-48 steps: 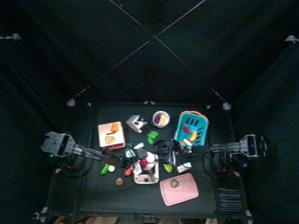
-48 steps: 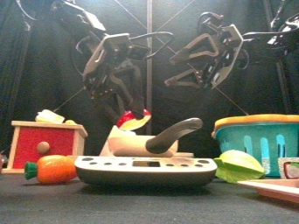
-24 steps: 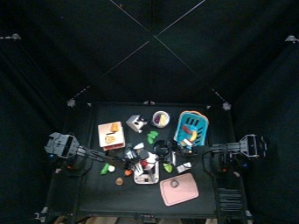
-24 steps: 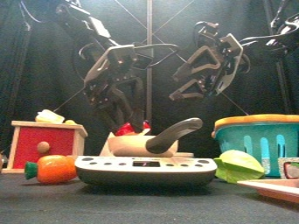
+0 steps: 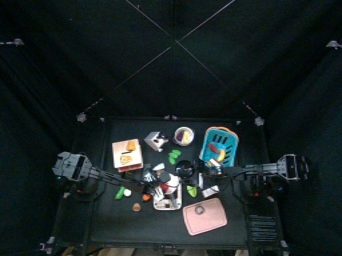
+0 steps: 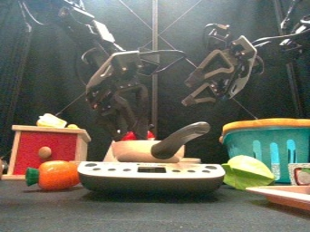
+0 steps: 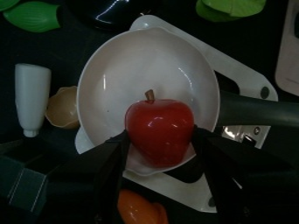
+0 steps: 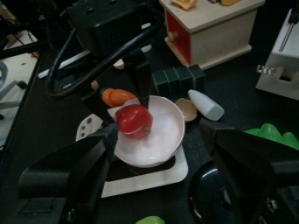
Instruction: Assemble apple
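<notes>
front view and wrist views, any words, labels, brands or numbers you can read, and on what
No text reads in any view.
Scale: a small panel on its front edge, with no figures that can be made out.
Teal basket: a pale tag at its lower right, too blurred to read.
Dark block by the white bowl: no lettering readable.
Apple in the left claw: unmarked.

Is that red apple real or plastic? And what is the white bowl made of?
The apple looks like plastic: its red skin is very even and glossy, with a stiff thin stem, though a real waxed apple could look similar. The bowl also seems to be smooth, shiny white plastic, showing soft highlights and a thin moulded rim; glazed ceramic cannot be ruled out.
</notes>
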`<action>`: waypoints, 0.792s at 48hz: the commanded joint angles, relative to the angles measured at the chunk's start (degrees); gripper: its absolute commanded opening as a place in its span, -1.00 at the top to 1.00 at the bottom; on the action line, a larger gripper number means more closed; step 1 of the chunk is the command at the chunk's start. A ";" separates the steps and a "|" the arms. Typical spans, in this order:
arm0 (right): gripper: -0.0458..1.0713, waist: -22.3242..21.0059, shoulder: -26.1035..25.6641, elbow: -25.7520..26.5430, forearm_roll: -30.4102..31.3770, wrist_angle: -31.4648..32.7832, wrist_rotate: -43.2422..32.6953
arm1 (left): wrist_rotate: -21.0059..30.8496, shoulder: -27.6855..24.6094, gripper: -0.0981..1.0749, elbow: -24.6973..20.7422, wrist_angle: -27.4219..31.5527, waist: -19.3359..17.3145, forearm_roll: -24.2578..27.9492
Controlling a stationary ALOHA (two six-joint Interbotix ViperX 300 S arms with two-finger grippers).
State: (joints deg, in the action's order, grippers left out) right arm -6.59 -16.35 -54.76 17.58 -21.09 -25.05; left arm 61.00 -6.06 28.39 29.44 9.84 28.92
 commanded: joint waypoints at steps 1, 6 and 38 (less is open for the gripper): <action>-0.93 0.09 -1.41 0.44 -0.09 -0.18 0.00 | 0.00 0.44 -0.40 -1.49 -0.35 -0.18 0.26; -0.93 0.09 -1.32 0.44 -0.09 -0.18 0.00 | 0.00 0.26 -0.40 -1.49 -0.35 -0.26 0.26; -0.93 0.00 -1.14 0.62 -0.09 -0.18 0.18 | -0.18 -0.70 -0.51 -1.58 0.00 -0.44 0.26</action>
State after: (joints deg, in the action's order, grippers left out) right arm -6.59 -16.35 -54.76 17.67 -21.01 -24.96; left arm 61.00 -7.12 27.86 29.36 9.67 29.00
